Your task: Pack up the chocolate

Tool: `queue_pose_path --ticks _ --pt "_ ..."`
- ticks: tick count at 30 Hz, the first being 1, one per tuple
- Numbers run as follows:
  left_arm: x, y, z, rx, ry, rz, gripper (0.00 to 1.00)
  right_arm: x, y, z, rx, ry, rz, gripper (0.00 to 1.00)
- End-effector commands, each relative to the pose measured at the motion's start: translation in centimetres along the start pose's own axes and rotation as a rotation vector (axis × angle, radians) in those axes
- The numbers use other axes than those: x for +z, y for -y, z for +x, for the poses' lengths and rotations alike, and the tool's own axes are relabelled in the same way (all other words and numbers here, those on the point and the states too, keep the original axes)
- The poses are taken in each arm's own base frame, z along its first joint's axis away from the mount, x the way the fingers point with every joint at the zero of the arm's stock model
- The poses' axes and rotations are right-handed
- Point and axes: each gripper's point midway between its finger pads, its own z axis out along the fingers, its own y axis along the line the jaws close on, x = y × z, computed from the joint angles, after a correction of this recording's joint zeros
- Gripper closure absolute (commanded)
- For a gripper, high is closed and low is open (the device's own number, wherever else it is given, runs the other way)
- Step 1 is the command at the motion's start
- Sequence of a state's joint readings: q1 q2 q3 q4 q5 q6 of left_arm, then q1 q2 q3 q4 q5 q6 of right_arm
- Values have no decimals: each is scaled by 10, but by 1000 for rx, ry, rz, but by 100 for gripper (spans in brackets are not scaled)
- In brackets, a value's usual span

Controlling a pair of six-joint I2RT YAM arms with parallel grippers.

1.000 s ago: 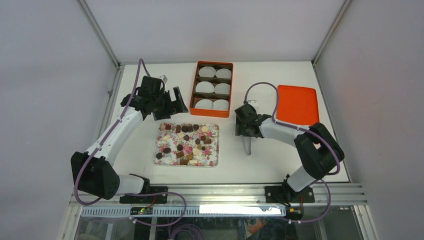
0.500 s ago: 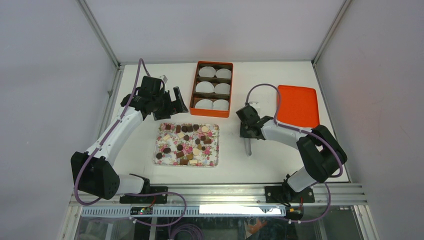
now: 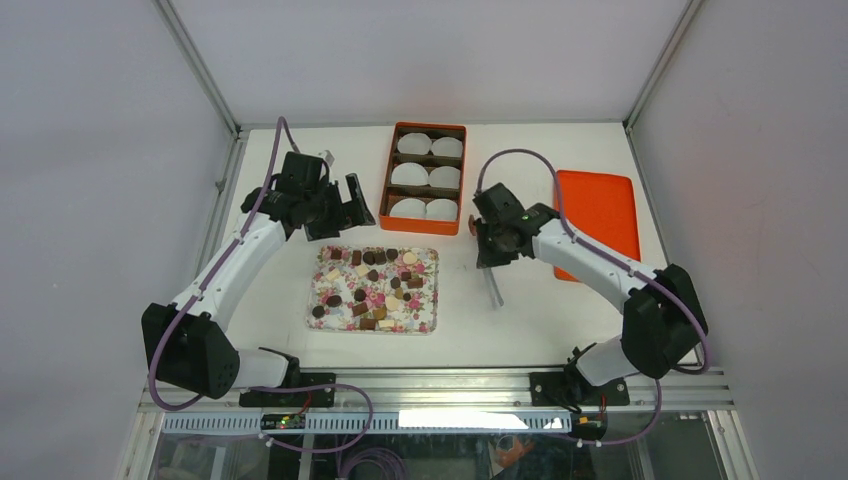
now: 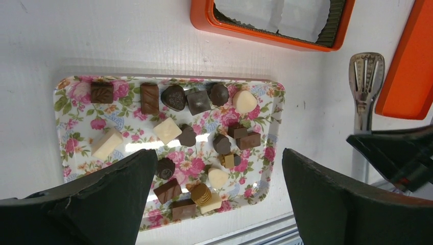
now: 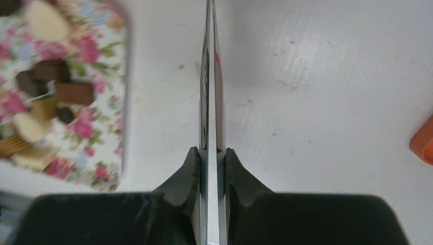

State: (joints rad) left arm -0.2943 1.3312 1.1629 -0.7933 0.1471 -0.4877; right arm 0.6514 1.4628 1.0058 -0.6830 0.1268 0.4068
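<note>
With the metal tongs clenched in the right gripper and the left gripper released near the floral tray, the chocolates on that tray may be scattered if the tongs are twisted in the grasp.

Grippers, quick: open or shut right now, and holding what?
Left gripper: open, holding nothing.
Right gripper: shut on the metal tongs, whose blades are squeezed together.
</note>
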Motion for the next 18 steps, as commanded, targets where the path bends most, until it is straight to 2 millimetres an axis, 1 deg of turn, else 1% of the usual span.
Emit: queue_pose_path --ticks 1,6,8,10,14,16,18 --pt "-11 2 -25 -9 75 1 1 -62 -42 2 -145 -118 -251 100" --pt "-16 -10 -33 -58 100 -16 1 -103 -69 22 -264 -283 -377 100" --pt "-16 -16 -33 -67 100 -35 1 -114 -75 34 -305 -361 -392 99" --pt "-15 -18 -31 -66 84 -43 1 -120 -81 44 -355 -418 -383 97" --pt "-14 -21 -29 -67 79 -53 1 -123 -86 57 -447 -486 -323 93" --pt "-15 -23 -29 -66 85 -65 1 -118 -85 58 -476 -506 -283 90" --pt "-14 -27 -28 -68 84 -82 1 -113 -82 56 -492 -504 -240 88"
